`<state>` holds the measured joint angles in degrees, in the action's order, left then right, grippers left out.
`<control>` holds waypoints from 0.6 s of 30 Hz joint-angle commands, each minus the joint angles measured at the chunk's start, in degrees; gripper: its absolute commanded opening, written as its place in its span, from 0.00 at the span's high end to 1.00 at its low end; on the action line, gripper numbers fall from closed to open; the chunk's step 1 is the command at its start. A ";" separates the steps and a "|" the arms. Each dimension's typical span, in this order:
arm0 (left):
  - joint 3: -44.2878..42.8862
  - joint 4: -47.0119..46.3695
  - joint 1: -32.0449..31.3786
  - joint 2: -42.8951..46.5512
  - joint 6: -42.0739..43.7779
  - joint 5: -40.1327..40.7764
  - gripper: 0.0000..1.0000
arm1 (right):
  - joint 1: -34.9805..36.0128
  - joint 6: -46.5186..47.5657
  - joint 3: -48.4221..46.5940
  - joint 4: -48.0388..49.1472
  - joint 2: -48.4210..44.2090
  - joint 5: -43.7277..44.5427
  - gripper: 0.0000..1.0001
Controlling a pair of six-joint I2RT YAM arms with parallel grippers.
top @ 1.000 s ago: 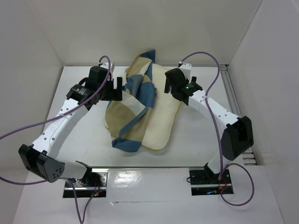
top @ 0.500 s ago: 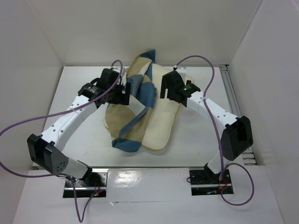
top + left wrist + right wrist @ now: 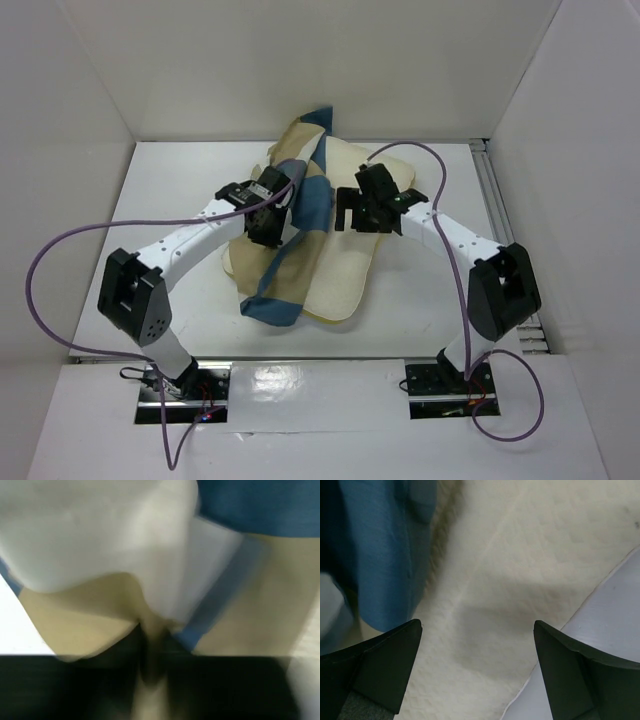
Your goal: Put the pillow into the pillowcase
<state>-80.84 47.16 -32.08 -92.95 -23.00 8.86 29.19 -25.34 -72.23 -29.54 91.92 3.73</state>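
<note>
Now we are reaching for the pillowcase, which is lying crumpled across the pillow mid-surface. Our left gripper is pressing into checked cloth, pinching it between its fingers. Our right gripper is hovering wide over the pillow. Both have moved inward since the earlier frame. Next we are needing a pinch on the case's open hem.

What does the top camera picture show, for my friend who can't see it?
A crumpled blue, tan and cream checked pillowcase lies across a cream pillow on a white table. Two white robot arms reach in: the left claw at the pillowcase, the right claw over the pillow.
</note>
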 commanded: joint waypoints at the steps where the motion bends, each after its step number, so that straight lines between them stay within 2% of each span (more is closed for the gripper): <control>1: -0.72 2.23 0.26 -2.67 -2.04 3.17 1.00 | -0.36 -2.33 2.35 1.14 1.68 -3.20 0.00; 3: -4.23 4.68 1.92 -1.11 -1.52 3.18 1.00 | -0.36 -4.18 5.41 2.72 1.68 -3.20 0.00; 4: -5.46 4.70 2.54 -0.05 -1.52 2.31 1.00 | -0.36 -4.97 6.65 5.95 1.68 -4.07 0.05; 6: -10.46 6.27 4.56 1.97 -0.12 0.46 1.00 | -0.36 -5.68 8.24 8.96 3.26 -7.32 0.22; 7: -12.57 6.80 5.26 3.63 -0.11 0.45 1.00 | -0.36 -5.68 8.24 10.19 3.88 -7.33 0.66; 8: -17.11 7.33 7.10 4.26 0.59 -0.94 1.00 | -0.36 -6.38 6.68 9.68 5.01 -4.81 0.89; 9: -19.68 8.21 8.16 4.26 0.59 -0.95 1.00 | -0.36 -6.91 5.18 8.37 5.02 -2.08 1.00; 11: -24.61 10.32 10.79 4.79 -0.02 -2.79 1.00 | -0.98 -6.39 2.19 3.71 5.02 4.15 1.00; 12: -28.46 10.32 14.11 4.79 -0.89 -4.19 1.00 | -1.85 -5.08 -0.52 2.57 2.94 7.40 1.00; 13: -29.80 10.32 16.23 5.31 -2.21 -5.86 1.00 | -2.46 -3.76 -2.03 1.08 1.70 13.79 1.00; 16: -33.85 5.24 25.99 6.02 -4.41 -14.29 1.00 | -4.04 2.20 -8.42 -0.08 -3.13 25.15 1.00; 18: -35.87 2.87 30.47 6.02 -6.52 -17.72 1.00 | -5.28 4.76 -11.78 -2.79 -4.72 27.81 1.00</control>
<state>-113.95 52.77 -6.70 -88.14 -26.09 -0.95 26.63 -25.85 -76.03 -31.29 94.83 16.91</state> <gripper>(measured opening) 0.029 0.019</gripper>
